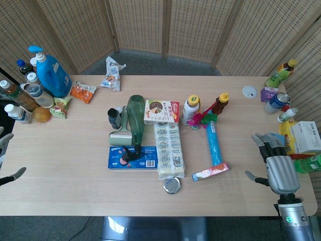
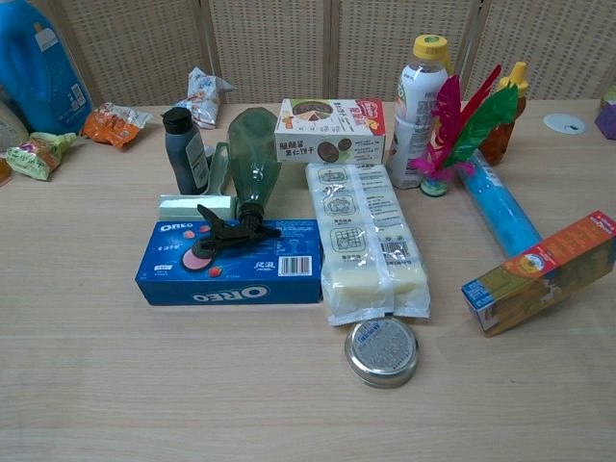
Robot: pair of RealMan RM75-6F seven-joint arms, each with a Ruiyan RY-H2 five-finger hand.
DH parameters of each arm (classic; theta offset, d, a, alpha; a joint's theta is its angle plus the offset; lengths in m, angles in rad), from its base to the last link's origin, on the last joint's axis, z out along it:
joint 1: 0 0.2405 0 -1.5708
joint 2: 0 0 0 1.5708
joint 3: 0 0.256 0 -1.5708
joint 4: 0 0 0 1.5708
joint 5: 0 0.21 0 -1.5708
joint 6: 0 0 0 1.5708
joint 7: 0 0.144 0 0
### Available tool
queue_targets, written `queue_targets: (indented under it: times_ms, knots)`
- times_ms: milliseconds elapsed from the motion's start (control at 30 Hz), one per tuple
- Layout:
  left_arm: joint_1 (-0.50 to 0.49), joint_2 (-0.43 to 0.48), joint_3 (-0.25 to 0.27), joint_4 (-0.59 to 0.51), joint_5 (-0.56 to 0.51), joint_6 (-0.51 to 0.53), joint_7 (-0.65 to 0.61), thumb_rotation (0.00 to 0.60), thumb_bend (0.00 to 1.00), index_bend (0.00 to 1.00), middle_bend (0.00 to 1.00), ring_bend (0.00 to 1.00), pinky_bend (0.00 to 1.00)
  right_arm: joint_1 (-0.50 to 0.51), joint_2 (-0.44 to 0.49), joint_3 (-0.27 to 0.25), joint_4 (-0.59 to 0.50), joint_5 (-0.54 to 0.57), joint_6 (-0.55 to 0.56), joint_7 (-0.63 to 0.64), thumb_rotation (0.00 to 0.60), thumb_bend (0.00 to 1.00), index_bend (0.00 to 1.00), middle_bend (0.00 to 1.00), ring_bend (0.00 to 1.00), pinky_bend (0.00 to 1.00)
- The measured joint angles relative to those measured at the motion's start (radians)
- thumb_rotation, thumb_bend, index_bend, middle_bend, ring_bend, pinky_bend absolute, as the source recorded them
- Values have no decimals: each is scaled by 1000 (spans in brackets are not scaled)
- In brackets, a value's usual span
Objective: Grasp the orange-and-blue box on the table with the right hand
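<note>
The orange-and-blue box (image 1: 210, 171) (image 2: 541, 272) lies flat on the table, slanted, just below the lower end of a light blue tube (image 1: 213, 143) (image 2: 499, 212). My right hand (image 1: 279, 166) hovers over the table's right side, well to the right of the box, fingers apart and holding nothing. It does not show in the chest view. At the far left edge of the head view, only a few fingertips of my left hand (image 1: 10, 176) are visible, spread and empty.
A round tin lid (image 1: 171, 185) (image 2: 382, 351) sits left of the box, beside a white packet (image 1: 168, 150) and an Oreo box (image 1: 133, 157). Bottles and a feather shuttlecock (image 1: 202, 119) stand behind. Cans and packets (image 1: 303, 136) crowd the right edge by my hand.
</note>
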Motion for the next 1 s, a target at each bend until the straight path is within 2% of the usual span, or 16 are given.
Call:
queue_targets:
  times_ms: [233,433,767,1000]
  knots:
    - [0,9,1,-11,-4,-5,1,600,0,164,0,0,0,3,-5,-6,8,0,-18,-10,600,0,0,2,0,0]
    - [1,18,-7,-15,-16,-4,-13,600,0,164,0,0,0,13,-21,-38,27,-6,-73,-58,600,0,0,0,0,0]
    - [-2,22,-11,-18,-26,-14,-21,600,0,163,0,0,0,41,-114,-87,66,-56,-146,-287,600,0,0,0,0,0]
    - [-4,30,-7,-17,-25,-23,-39,600,0,164,0,0,0,71,-187,-92,77,-59,-201,-422,600,0,0,0,0,0]
